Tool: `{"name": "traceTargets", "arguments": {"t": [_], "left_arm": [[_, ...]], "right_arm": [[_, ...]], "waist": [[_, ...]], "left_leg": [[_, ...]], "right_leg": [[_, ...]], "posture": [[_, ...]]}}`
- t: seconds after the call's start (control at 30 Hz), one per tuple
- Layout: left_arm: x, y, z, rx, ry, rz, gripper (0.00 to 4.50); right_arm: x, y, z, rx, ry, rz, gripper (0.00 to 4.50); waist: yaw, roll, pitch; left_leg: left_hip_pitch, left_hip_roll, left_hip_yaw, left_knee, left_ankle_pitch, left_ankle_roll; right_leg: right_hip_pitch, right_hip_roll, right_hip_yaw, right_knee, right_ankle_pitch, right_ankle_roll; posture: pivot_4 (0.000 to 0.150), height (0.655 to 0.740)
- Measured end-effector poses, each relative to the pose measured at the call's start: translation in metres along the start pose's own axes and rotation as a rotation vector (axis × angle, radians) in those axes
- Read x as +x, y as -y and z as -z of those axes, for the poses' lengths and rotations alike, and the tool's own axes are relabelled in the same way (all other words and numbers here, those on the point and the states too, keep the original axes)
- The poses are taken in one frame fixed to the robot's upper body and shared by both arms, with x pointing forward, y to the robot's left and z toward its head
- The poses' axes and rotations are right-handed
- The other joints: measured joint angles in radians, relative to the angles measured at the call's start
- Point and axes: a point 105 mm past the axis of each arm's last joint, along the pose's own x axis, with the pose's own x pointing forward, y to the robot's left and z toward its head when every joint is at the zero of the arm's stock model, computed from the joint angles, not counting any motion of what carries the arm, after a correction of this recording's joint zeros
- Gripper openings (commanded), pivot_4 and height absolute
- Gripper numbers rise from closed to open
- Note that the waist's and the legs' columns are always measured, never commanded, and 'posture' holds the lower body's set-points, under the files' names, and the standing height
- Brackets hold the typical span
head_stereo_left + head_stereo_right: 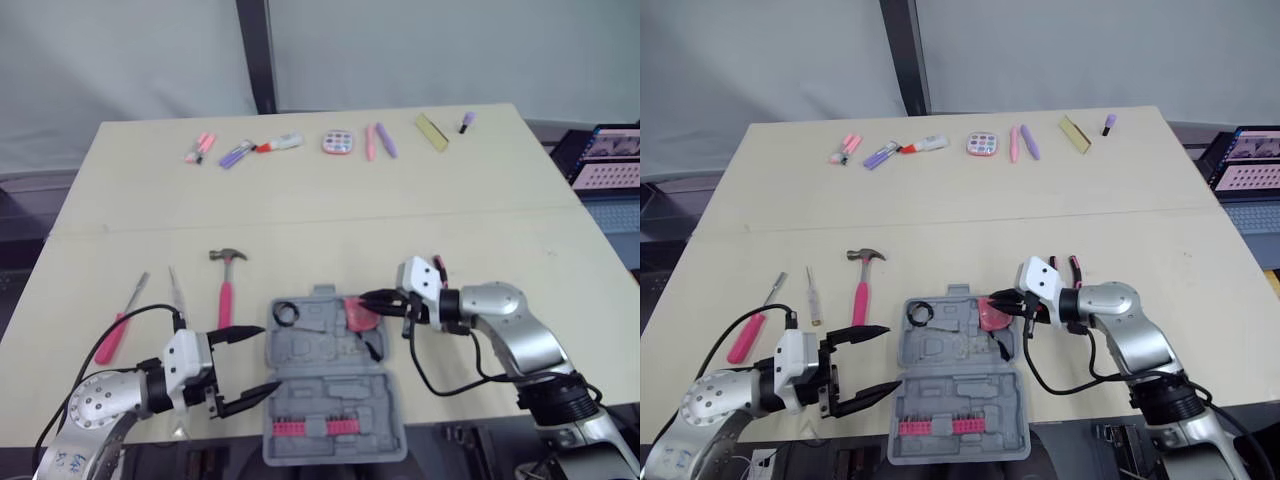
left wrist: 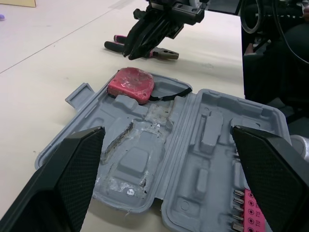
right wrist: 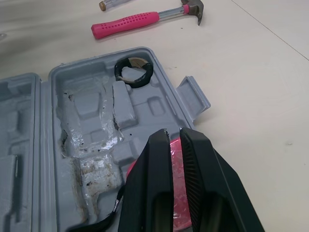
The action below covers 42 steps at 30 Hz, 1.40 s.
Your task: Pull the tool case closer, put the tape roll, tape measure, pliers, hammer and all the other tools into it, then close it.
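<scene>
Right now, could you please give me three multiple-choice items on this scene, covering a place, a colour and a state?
1. Relative to the tool case, where is the tape roll?
A. left of it
B. inside it
C. right of it
2. The handle of the hammer is:
A. yellow
B. blue
C. pink
3. The tool case is:
A. open
B. shut
C. upside down
Answers: 1 B, it sits in a corner recess; 2 C, the grip is pink; 3 A, both halves lie flat, insides up.

Case [image 2: 212, 140]: grey matt moulded plastic. Hammer [image 3: 145, 20]: shiny metal head, pink dimpled grip. Tape measure [image 2: 131, 83]: glossy pink shell. Bench [image 1: 350, 210]: smooth, matt.
</scene>
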Motion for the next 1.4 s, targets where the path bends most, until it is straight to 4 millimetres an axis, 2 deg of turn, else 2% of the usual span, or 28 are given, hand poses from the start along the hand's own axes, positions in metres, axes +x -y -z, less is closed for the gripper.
{"name": "traceTargets", "arguments": {"t": [0.13,0.27,0.6,0.7,0.87,0.9,1.13,1.23,1.37,1.4], "left_arm": [[0.0,0.0,0.0002,-0.001,0.0,-0.001,4.5],[0.0,0.0001,0.0003,-0.001,0.0,-0.002,4.5],[0.0001,0.0001,0.0003,-0.001,0.0,-0.002,4.5],[0.0001,0.0002,0.0005,-0.003,0.0,-0.003,4.5],[-0.0002,0.0008,0.0012,-0.006,-0.002,-0.004,4.5],[-0.0002,0.0008,0.0012,-0.006,-0.002,-0.004,4.5],[-0.0001,0.0009,0.0012,-0.006,-0.002,-0.003,4.5],[-0.0001,0.0009,0.0012,-0.006,-0.002,-0.003,4.5],[0.0,0.0009,0.0012,-0.006,-0.002,-0.003,4.5],[0.0,0.0009,0.0012,-0.007,-0.001,-0.003,4.5]], "right_arm": [[0.0001,-0.0002,0.0027,0.017,-0.01,-0.003,1.61],[0.0001,0.0,0.0017,0.006,-0.007,-0.001,3.67],[0.0,0.0006,0.0005,-0.022,-0.009,0.004,3.67],[0.0,0.0005,0.0003,-0.026,-0.007,0.004,2.92],[-0.0001,0.0005,0.0008,-0.029,-0.01,0.005,0.37],[-0.0001,0.0005,0.0008,-0.029,-0.01,0.005,0.02],[-0.0001,0.0005,0.0008,-0.03,-0.011,0.005,0.02],[0.0002,-0.0007,0.0012,0.0,-0.01,-0.003,0.85],[0.0005,-0.0005,-0.0001,0.01,-0.005,-0.002,2.86],[0.0004,0.0003,-0.0005,0.0,-0.006,0.004,2.86]], "waist": [[0.0,0.0,0.0],[0.0,0.0,0.0],[0.0,0.0,0.0],[0.0,0.0,0.0],[0.0,0.0,0.0],[0.0,0.0,0.0],[0.0,0.0,0.0],[0.0,0.0,0.0],[0.0,0.0,0.0],[0.0,0.0,0.0]], "left_leg": [[0.0,0.0,0.0,0.0,0.0,0.0],[0.0,0.0,0.0,0.0,0.0,0.0],[0.0,0.0,0.0,0.0,0.0,0.0],[0.0,0.0,0.0,0.0,0.0,0.0],[0.0,0.0,0.0,0.0,0.0,0.0],[0.0,0.0,0.0,0.0,0.0,0.0],[0.0,0.0,0.0,0.0,0.0,0.0],[0.0,0.0,0.0,0.0,0.0,0.0],[0.0,0.0,0.0,0.0,0.0,0.0],[0.0,0.0,0.0,0.0,0.0,0.0]], "right_leg": [[0.0,0.0,0.0,0.0,0.0,0.0],[0.0,0.0,0.0,0.0,0.0,0.0],[0.0,0.0,0.0,0.0,0.0,0.0],[0.0,0.0,0.0,0.0,0.0,0.0],[0.0,0.0,0.0,0.0,0.0,0.0],[0.0,0.0,0.0,0.0,0.0,0.0],[0.0,0.0,0.0,0.0,0.0,0.0],[0.0,0.0,0.0,0.0,0.0,0.0],[0.0,0.0,0.0,0.0,0.0,0.0],[0.0,0.0,0.0,0.0,0.0,0.0]], "posture": [[0.15,0.74],[0.15,0.74],[0.15,0.74],[0.15,0.74],[0.15,0.74],[0.15,0.74],[0.15,0.74],[0.15,0.74],[0.15,0.74],[0.15,0.74]]}}
